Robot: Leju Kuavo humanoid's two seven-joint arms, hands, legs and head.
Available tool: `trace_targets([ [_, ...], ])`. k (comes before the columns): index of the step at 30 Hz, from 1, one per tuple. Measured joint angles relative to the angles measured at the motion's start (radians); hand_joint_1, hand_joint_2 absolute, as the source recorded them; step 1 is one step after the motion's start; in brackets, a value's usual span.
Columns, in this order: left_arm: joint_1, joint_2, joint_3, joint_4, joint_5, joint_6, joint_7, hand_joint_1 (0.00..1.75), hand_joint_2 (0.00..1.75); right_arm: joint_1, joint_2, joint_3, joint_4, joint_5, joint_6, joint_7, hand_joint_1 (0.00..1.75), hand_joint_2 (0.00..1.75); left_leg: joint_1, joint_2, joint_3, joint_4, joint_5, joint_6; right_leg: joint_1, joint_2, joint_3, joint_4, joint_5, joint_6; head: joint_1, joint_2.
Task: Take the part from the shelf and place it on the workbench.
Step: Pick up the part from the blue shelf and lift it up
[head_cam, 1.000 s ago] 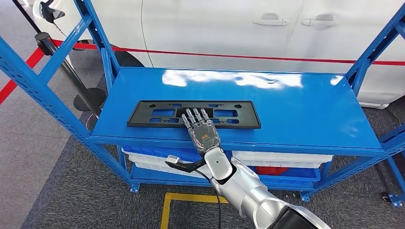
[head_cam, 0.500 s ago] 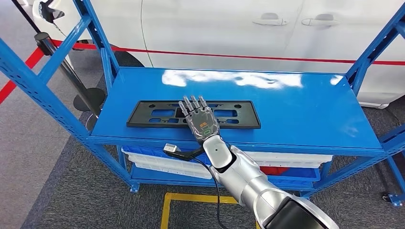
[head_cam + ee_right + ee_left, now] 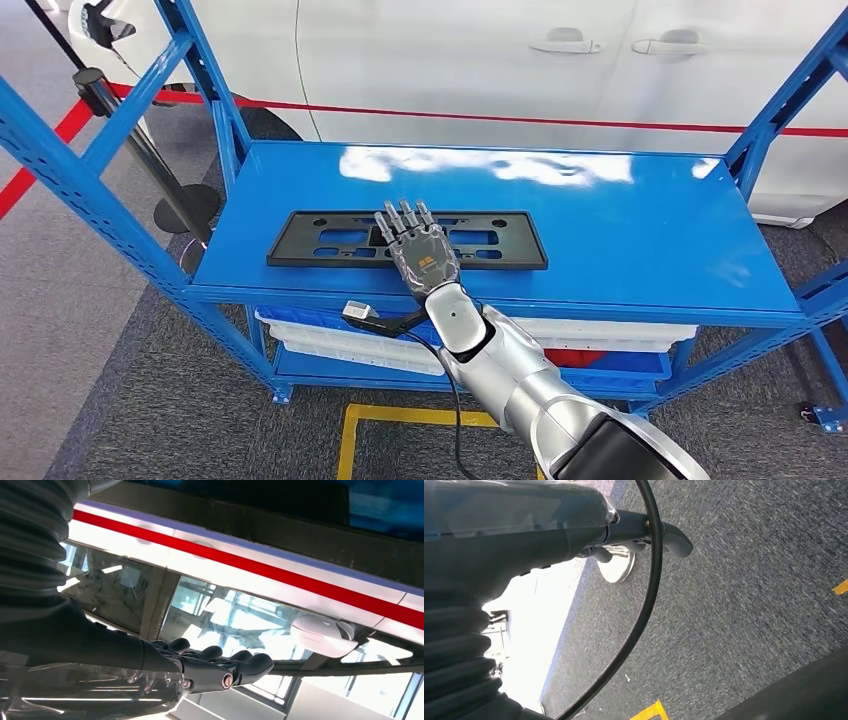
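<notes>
Black plastic part (image 3: 406,240), a long flat licence-plate frame with cut-out holes, lies flat on the blue shelf top (image 3: 600,220), near the front edge and more to the left side. Your right hand (image 3: 418,248) is stretched out over the middle of it. The fingers (image 3: 400,218) are straight and lie close side by side, pointing away from you toward the white car (image 3: 450,60). They are not curled around anything, and the hand holds nothing. You cannot tell from above if the palm is touching the part or is just over it.

In the right wrist view you see the same right hand (image 3: 220,667) from the side, with dark fingertips (image 3: 257,662) in a neat row, straight and not bent. Behind them are the car's window and a red stripe (image 3: 240,562). The part is hard to make out there.

The hand hides the middle of the part, so you cannot see the holes under it. Both ends of the part show well.

Your left hand (image 3: 644,535) hangs over the grey carpet (image 3: 749,605). A thick grey fingertip sticks out, and the tips of other fingers show just below and behind it, but you cannot tell if they are spread or closed. A black cable (image 3: 644,610) curves across that view.

White bins (image 3: 320,335) sit on the lower shelf, partly hidden by the shelf top and your arm. Something red (image 3: 575,356) peeks out there too, but it is too hidden to name.
</notes>
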Motion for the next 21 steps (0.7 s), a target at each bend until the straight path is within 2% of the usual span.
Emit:
trace_targets([
  [3, 0.0, 0.0, 0.0, 0.0, -0.002, -0.001, -0.001, 0.0, 0.0, 0.003, 0.0, 0.0, 0.002, 0.0, 0.0, 0.001, 0.0, 1.75, -0.001, 0.0, 0.0, 0.001, 0.0, 0.0, -0.001, 0.0, 0.0, -0.001, 0.0, 0.0, 0.0, 0.0],
  [6, 0.001, 0.002, 0.003, 0.0, 0.0, -0.004, -0.005, 0.0, 0.0, 0.007, -0.001, 0.0, 0.005, 0.0, -0.001, 0.004, 0.0, 1.75, -0.006, 0.002, 0.003, -0.01, 0.0, 0.02, -0.006, -0.001, 0.002, 0.001, 0.015, 0.015, 0.0, 0.0],
  [8, 0.004, 0.003, 0.006, 0.0, 0.001, -0.005, -0.008, 0.0, 0.0, 0.008, -0.003, 0.0, 0.007, 0.0, -0.002, 0.006, 0.0, 1.75, -0.002, 0.005, 0.021, -0.034, 0.008, 0.034, -0.007, -0.002, -0.005, 0.018, 0.019, 0.024, 0.001, 0.0],
  [10, 0.007, 0.002, 0.007, 0.0, 0.001, -0.005, -0.012, 0.0, 0.0, 0.007, -0.004, -0.002, 0.008, 0.0, -0.005, 0.006, 0.0, 1.75, 0.003, 0.005, 0.039, -0.048, 0.014, 0.039, -0.009, -0.002, -0.043, 0.078, -0.014, 0.028, 0.003, 0.0],
  [12, 0.01, 0.002, 0.007, 0.001, 0.0, -0.005, -0.016, 0.0, 0.0, 0.012, -0.009, -0.003, 0.011, 0.0, -0.006, 0.005, 0.0, 1.75, 0.003, 0.004, 0.046, -0.049, 0.009, 0.04, -0.013, -0.003, -0.117, 0.192, -0.058, 0.034, 0.005, 0.0],
  [13, 0.012, 0.002, 0.007, 0.001, 0.0, -0.005, -0.018, 0.0, 0.0, 0.016, -0.012, -0.003, 0.014, 0.0, -0.007, 0.005, 0.0, 1.75, 0.004, 0.003, 0.051, -0.049, 0.003, 0.038, -0.016, -0.003, -0.151, 0.236, -0.065, 0.038, 0.005, 0.0],
  [14, 0.014, 0.002, 0.007, 0.001, -0.001, -0.005, -0.019, 0.0, 0.0, 0.021, -0.014, -0.004, 0.016, 0.0, -0.007, 0.005, 0.0, 1.75, 0.006, 0.001, 0.058, -0.048, -0.004, 0.034, -0.02, -0.004, -0.17, 0.247, -0.053, 0.04, 0.005, 0.0],
  [15, 0.015, 0.002, 0.007, 0.001, -0.001, -0.005, -0.02, 0.0, 0.0, 0.024, -0.016, -0.004, 0.018, 0.0, -0.007, 0.004, 0.0, 1.75, 0.008, 0.0, 0.068, -0.048, -0.012, 0.029, -0.024, -0.006, -0.169, 0.219, -0.022, 0.04, 0.005, 0.0],
  [17, 0.019, 0.003, 0.007, 0.001, -0.003, -0.005, -0.02, 0.0, 0.0, 0.027, -0.019, -0.006, 0.021, 0.0, -0.009, 0.004, 0.0, 1.75, 0.013, -0.002, 0.095, -0.048, -0.037, 0.015, -0.031, -0.011, -0.127, 0.099, 0.058, 0.046, 0.006, 0.0],
  [18, 0.021, 0.004, 0.007, 0.001, -0.003, -0.005, -0.021, 0.0, 0.0, 0.028, -0.021, -0.006, 0.023, 0.0, -0.01, 0.003, 0.0, 1.75, 0.015, -0.001, 0.105, -0.047, -0.049, 0.006, -0.029, -0.014, -0.109, 0.046, 0.075, 0.045, 0.009, 0.0],
  [19, 0.022, 0.006, 0.007, 0.001, -0.003, -0.005, -0.021, 0.0, 0.0, 0.03, -0.022, -0.006, 0.025, 0.0, -0.012, 0.003, 0.0, 1.75, 0.013, 0.0, 0.111, -0.048, -0.06, -0.002, -0.027, -0.015, -0.098, 0.019, 0.079, 0.04, 0.01, 0.0],
  [21, 0.022, 0.008, 0.008, 0.002, -0.004, -0.005, -0.021, 0.0, 0.0, 0.03, -0.024, -0.008, 0.026, 0.0, -0.018, 0.003, 0.0, 1.75, 0.011, 0.001, 0.122, -0.049, -0.068, -0.017, -0.021, -0.012, -0.094, 0.014, 0.055, 0.016, 0.012, 0.0],
])
